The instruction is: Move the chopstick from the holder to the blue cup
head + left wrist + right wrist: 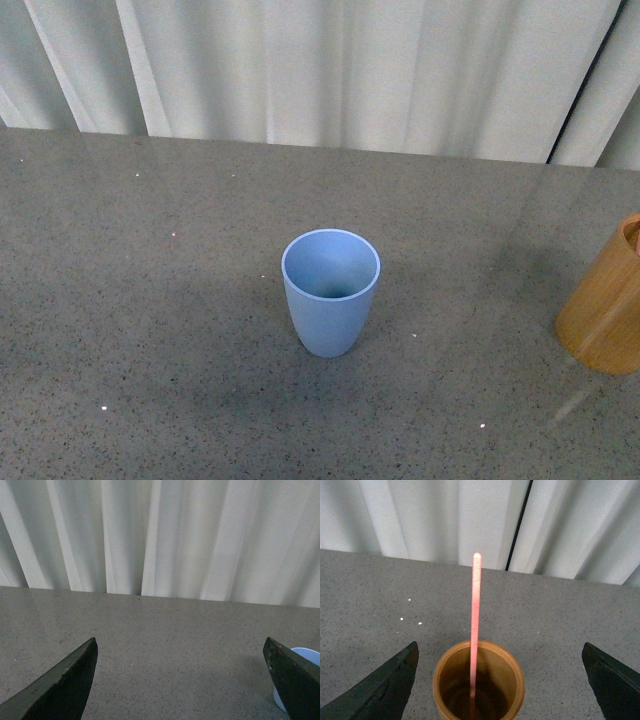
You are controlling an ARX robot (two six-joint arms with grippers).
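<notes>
The chopstick [475, 620] stands in the holder [516, 666]; our right gripper [500, 647] and left gripper [180, 642] are both spread, empty. It seems light, stiff, slippery, so we would pinch its upper part.

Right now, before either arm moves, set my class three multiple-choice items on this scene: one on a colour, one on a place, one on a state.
1. The cup is: A red, B blue, C green.
2. The chopstick is: A in the cup, B flat beside it, C in the holder.
3. The right gripper is: A open, B shut on the chopstick, C shut and empty.

Answers:
1 B: its wall is light blue.
2 C: it rises upright from the holder's mouth.
3 A: its jaws stand wide apart, touching nothing.
</notes>
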